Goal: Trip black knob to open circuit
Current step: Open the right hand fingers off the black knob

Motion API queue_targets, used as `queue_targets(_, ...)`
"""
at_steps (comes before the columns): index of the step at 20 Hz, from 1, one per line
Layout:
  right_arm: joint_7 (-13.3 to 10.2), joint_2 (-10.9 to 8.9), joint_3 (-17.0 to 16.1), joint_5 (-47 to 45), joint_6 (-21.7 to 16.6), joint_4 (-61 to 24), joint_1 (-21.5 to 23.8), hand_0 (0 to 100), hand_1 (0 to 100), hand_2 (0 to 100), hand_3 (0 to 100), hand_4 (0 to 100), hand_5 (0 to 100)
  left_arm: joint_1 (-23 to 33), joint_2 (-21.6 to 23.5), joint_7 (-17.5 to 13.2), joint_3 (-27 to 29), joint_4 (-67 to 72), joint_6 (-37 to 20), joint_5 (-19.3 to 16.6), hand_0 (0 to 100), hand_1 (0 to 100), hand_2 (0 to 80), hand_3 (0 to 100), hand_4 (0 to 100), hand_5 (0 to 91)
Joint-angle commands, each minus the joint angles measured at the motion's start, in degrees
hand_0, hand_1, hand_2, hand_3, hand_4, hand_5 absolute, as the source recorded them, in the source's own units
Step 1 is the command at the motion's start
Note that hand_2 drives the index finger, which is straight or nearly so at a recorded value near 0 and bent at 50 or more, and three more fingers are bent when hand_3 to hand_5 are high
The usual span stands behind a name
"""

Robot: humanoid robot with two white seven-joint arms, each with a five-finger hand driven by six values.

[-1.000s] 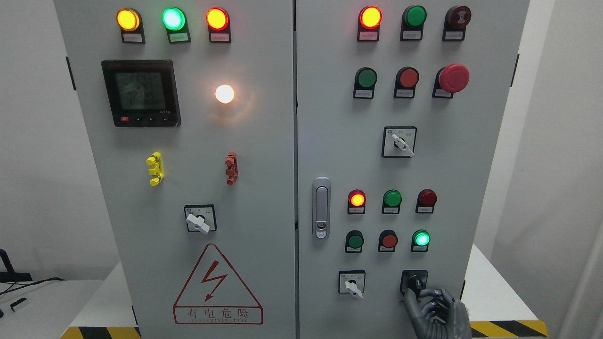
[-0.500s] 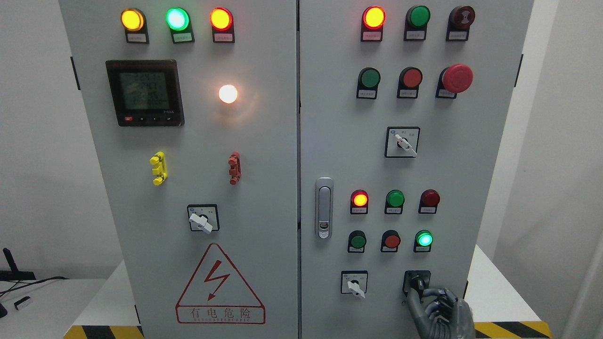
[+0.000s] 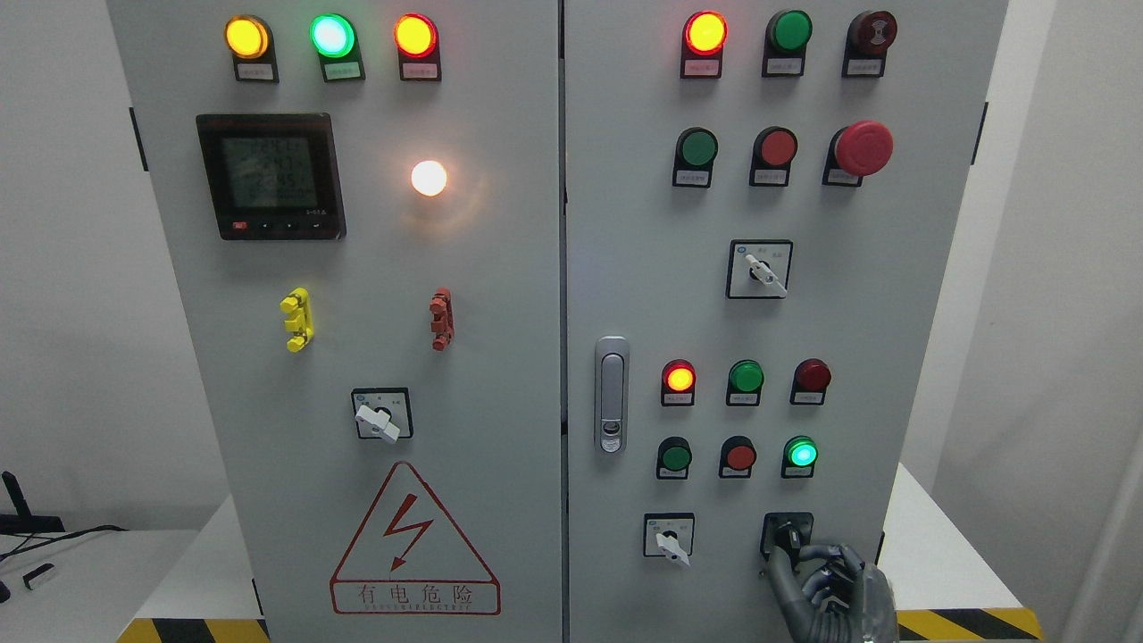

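Note:
The black knob sits in a black square plate at the lower right of the right cabinet door. My right hand comes up from the bottom edge just below it. One grey finger reaches up to the knob's lower left side, and the other fingers curl at its lower right. The hand pinches the knob's lower end and hides part of it. The green lamp above the knob is lit. The left arm is out of view.
A white selector switch sits left of the knob. Rows of push buttons and lamps fill the door above. A red emergency mushroom button is at upper right, and the door latch is at the seam. The cabinet stands on a white table.
The view swayed slightly left, then back. My right hand stays at the knob and sits at the same height. The knob and lamps look the same.

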Motion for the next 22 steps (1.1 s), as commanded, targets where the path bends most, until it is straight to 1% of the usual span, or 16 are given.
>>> queue_targets(1,0.24,-0.18,0.76,0.94,-0.08,0.08,0.09,34,72,52,86,90,99,0.0,0.03,-0.02,0.0,-0.04,0.03,-1.76,12,39,0.0,0,0,0.0)
queue_targets(13,0.24,-0.36,0.68,1.99,-0.96,0.0,0.17,35,74,50,85,89,99,0.0,-0.05,-0.02,0.0,0.05,0.03,-1.76,12,39,0.0,0,0,0.0)
queue_targets(16,0.15,-0.36,0.76,1.99,-1.92,0.0,0.44,35,74,50,85,89,99,0.0,0.03,-0.02,0.0,-0.04,0.03,-1.76,12,39,0.0,0,0,0.0)
queue_targets(22,0.15,-0.53,0.68,2.08,-1.92,0.08,0.53,35,74,50,85,89,99,0.0,-0.05,-0.02,0.0,-0.04,0.03,-1.76,12,39,0.0,0,0,0.0)
